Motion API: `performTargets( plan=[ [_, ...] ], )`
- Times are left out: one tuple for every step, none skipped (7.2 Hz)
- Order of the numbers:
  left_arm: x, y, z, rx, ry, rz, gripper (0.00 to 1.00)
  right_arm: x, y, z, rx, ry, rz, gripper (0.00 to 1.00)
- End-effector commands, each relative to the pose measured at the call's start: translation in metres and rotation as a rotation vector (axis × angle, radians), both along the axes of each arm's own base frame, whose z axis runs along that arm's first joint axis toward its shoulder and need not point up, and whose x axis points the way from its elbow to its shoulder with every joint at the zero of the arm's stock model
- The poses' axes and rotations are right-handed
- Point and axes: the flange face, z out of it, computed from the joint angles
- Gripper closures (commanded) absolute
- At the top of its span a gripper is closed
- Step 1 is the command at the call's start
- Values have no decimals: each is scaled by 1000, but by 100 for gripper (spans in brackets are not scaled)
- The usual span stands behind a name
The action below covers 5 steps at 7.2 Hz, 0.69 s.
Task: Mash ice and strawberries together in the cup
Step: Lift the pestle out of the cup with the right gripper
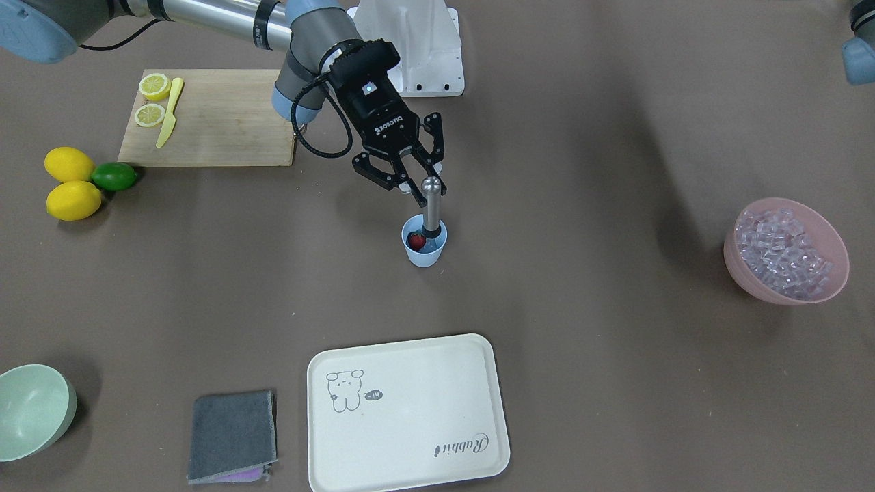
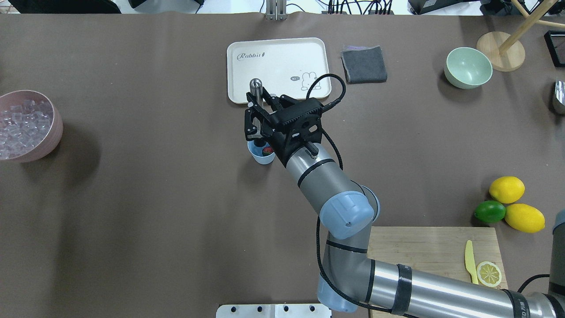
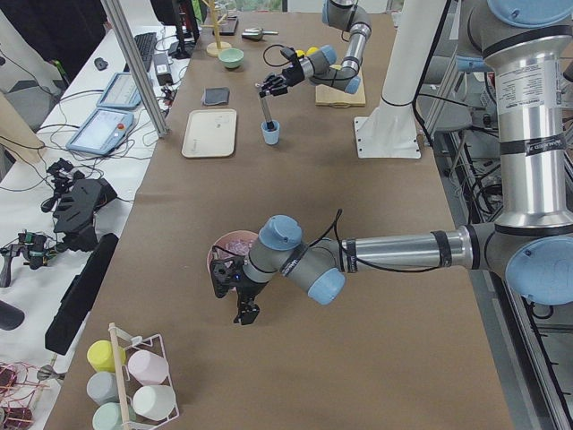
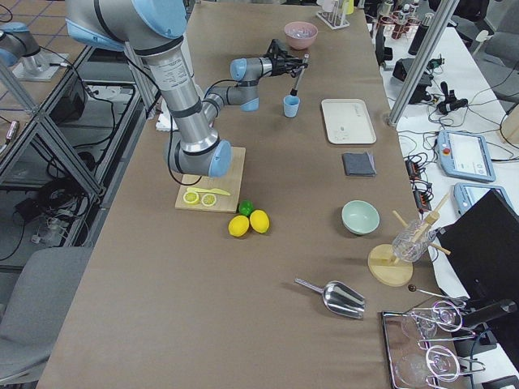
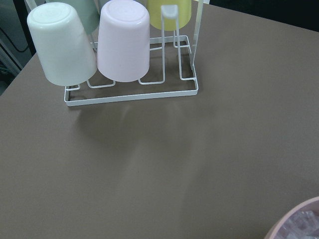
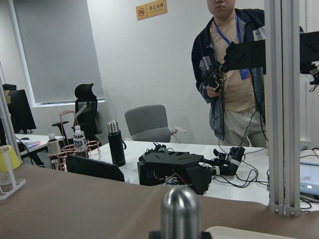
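Note:
The light-blue cup (image 1: 425,255) stands mid-table, also in the overhead view (image 2: 260,157). The red strawberry (image 1: 415,240) lies inside it. A metal muddler (image 1: 431,205) is held up with its tip at the cup's mouth, leaning a little. My right gripper (image 1: 420,179) is at the muddler's top with its fingers closed on it. The ice (image 1: 785,251) fills a pink bowl (image 1: 752,283) far from the cup. I cannot tell if any ice is in the cup. My left gripper (image 3: 241,312) hangs beside the pink bowl; it is open.
A cream tray (image 1: 410,437), a grey cloth (image 1: 232,434) and a pale green bowl (image 1: 27,410) sit beyond the cup. A cutting board (image 1: 225,123) with lemon halves and a yellow knife, two lemons and a lime (image 1: 115,175) lie on my right. A cup rack (image 5: 129,74) stands near the left wrist.

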Motion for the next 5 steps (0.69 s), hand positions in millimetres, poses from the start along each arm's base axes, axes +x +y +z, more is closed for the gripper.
performTargets(
  plan=[
    [0,0,-2,3,2,1,2,48,-14,-37,25,-4,-6,100],
    [0,0,-1,2,0,0,2,66,-14,-53,10,32,-4,100],
    [-1,2,-3,6,1,-2,2,82,-24,-63,-3,61,-5,100],
    [1,5,-14,22,27,17,2,102,-54,-56,-22,119,-16,100],
    [5,5,-32,46,71,45,2,132,-93,-29,-96,149,-64,100]
  ],
)
